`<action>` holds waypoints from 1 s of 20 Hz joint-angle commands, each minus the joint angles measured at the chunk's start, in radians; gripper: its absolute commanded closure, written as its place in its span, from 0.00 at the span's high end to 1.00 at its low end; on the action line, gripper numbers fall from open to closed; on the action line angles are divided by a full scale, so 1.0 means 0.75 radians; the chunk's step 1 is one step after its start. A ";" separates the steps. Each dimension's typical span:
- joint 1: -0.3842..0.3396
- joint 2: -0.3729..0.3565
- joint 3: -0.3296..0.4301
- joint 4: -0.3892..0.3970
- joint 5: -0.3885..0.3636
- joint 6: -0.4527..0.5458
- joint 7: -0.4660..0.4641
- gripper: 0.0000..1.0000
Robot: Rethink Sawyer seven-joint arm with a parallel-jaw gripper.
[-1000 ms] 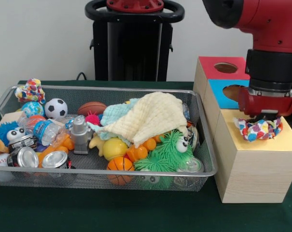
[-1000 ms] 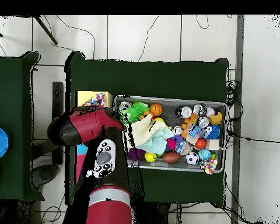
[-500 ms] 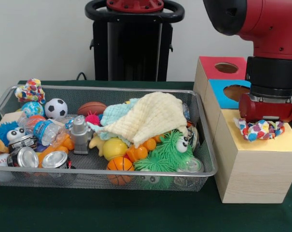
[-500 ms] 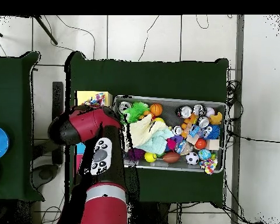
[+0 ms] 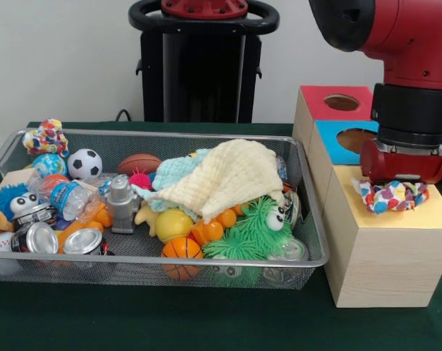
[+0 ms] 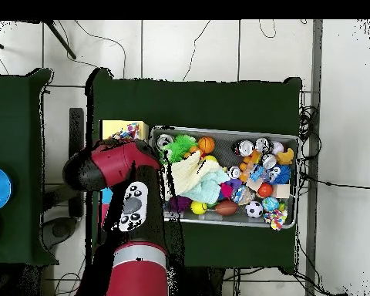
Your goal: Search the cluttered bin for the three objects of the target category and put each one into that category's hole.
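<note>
colourful scrunchie (image 5: 393, 195) lies on the yellow box top (image 5: 425, 216) under the gripper (image 5: 403, 180), jaws' state hidden

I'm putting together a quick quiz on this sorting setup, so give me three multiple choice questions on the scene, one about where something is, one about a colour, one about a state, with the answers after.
1. Where does the multicoloured scrunchie lie?
A. in the mesh bin
B. on the yellow-topped box
C. on the green tablecloth

2. What colour is the top of the box farthest from the camera in the front view?
A. red
B. green
C. white

3. How is the cream cloth lying?
A. folded flat beside the bin
B. hanging from the arm
C. draped over toys in the bin

Answers:
1 B, it rests on the yellow-topped box under the red arm.
2 A, the red box stands behind the blue one.
3 C, it covers toys inside the mesh bin.
</note>
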 commanded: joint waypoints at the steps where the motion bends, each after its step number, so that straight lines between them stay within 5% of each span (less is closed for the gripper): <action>1: -0.074 0.027 0.119 -0.022 0.037 0.284 -0.012 0.00; 20: -0.100 0.074 0.179 0.018 0.025 0.237 0.033 0.00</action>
